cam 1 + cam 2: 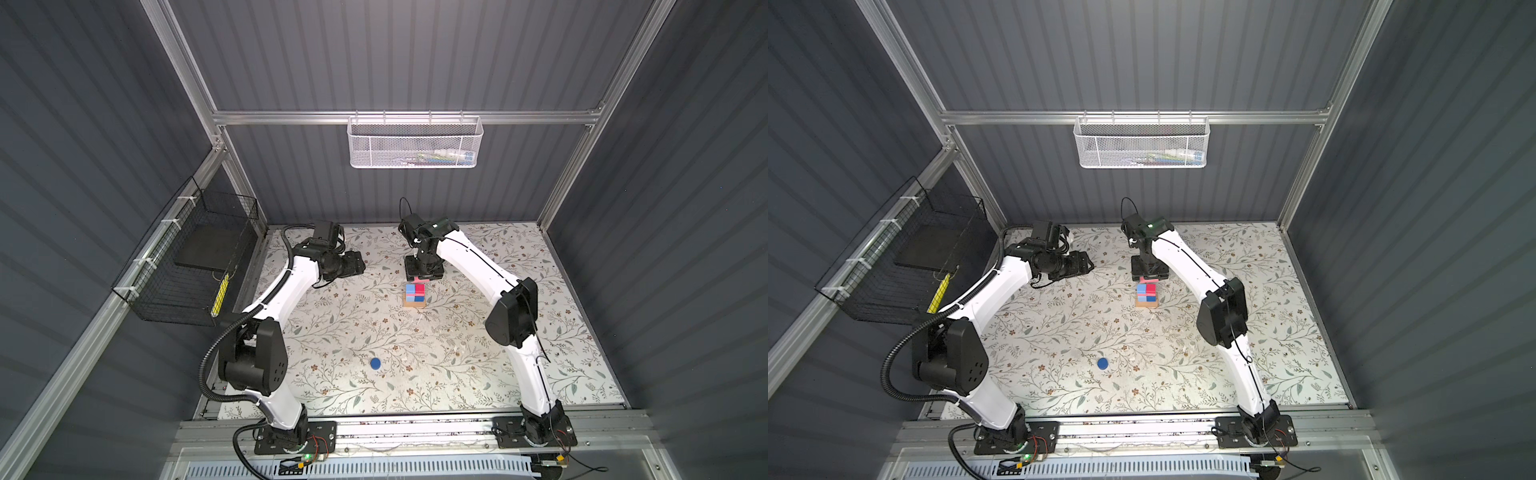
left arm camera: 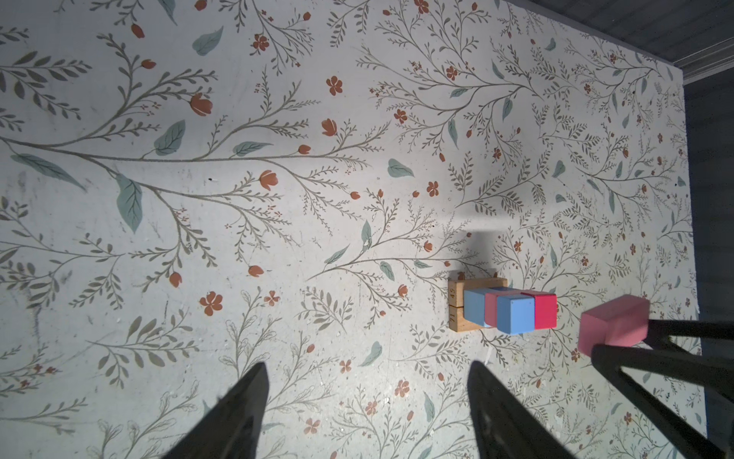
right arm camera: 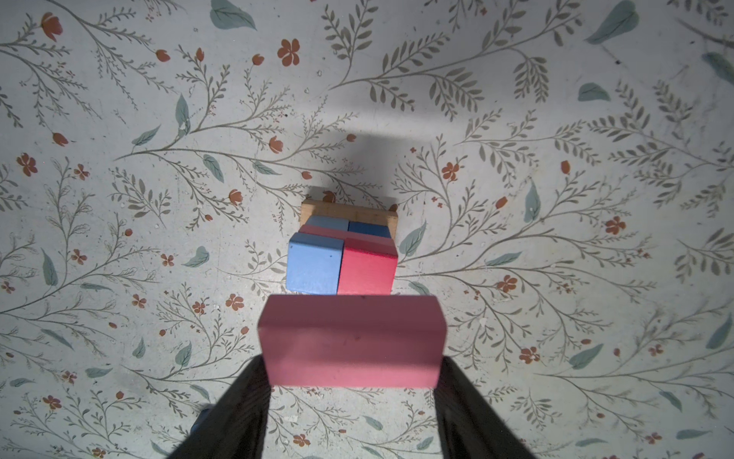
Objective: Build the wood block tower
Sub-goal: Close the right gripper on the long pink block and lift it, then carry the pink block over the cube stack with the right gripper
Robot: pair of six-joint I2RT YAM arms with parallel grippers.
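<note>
While right fingers (image 3: pixel 238 417) grip a pink oblong (image 3: pixel 349 341), tower (image 3: pixel 349 254) just beyond them, left fingers (image 2: pixel 230 417) gape empty; placing likely needs level alignment.

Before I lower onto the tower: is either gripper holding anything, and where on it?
The right gripper holds a pink oblong by its two short ends. The left gripper is open and empty.
</note>
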